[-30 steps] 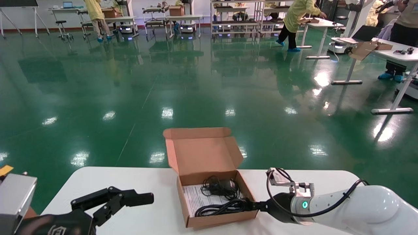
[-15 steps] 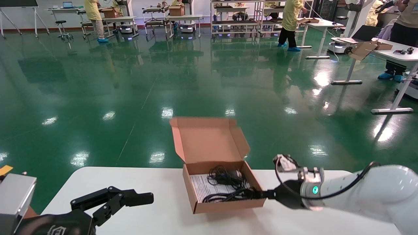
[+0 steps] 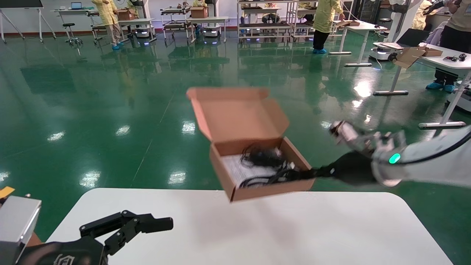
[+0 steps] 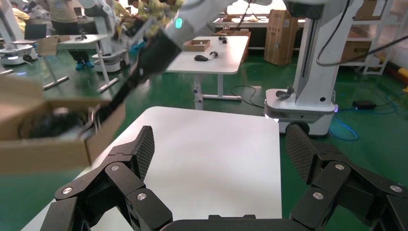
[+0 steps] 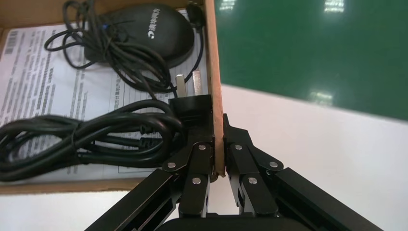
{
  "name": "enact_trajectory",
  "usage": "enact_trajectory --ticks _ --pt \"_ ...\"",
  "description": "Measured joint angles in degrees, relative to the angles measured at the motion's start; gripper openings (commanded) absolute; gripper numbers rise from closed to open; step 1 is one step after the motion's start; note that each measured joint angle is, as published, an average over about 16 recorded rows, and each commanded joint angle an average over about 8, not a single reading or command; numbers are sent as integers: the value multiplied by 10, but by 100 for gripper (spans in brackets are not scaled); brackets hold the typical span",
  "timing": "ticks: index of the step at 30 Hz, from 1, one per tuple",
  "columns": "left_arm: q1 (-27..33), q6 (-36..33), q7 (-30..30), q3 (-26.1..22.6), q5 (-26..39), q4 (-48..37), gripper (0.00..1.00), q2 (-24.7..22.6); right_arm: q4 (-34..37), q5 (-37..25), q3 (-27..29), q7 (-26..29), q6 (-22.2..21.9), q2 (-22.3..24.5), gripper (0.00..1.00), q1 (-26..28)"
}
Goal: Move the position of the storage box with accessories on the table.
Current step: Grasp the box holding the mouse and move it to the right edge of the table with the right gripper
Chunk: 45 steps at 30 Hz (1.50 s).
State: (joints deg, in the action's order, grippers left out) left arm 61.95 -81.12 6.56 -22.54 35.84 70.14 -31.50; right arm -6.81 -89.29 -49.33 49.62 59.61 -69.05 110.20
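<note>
Green glossy floor stretches behind the white bench (image 3: pixel 257 228); the storage box (image 3: pixel 270 189) hangs in the air above the bench's far edge, lid open, cables (image 5: pixel 91 132) and paper sheet (image 5: pixel 38 67) inside; the right gripper (image 5: pixel 219 154) has its fingers pinched on the box's right wall; the left gripper (image 4: pixel 219 151) rests near left, fingers spread wide, holding nothing.

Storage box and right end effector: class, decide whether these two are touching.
Touching. The right wrist view shows the right end effector clamped on the storage box side wall, one finger inside, one outside.
</note>
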Motion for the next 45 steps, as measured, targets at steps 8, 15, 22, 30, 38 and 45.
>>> enact_trajectory --ticks 8,15,22,30,38,45 --pt "0 0 0 0 0 0 100 0 6 -13 -7 -23 49 52 0 64" --pt "0 0 0 0 0 0 100 0 21 -26 -15 -44 51 97 0 94" --pt "0 0 0 0 0 0 100 0 39 -35 -19 -68 29 136 0 96" --pt "0 0 0 0 0 0 100 0 56 -33 -17 -99 -3 168 0 72" --pt "0 0 0 0 0 0 100 0 67 -19 -8 -127 -41 188 0 29" --pt "0 0 0 0 0 0 100 0 74 -2 4 -145 -99 197 0 -21"
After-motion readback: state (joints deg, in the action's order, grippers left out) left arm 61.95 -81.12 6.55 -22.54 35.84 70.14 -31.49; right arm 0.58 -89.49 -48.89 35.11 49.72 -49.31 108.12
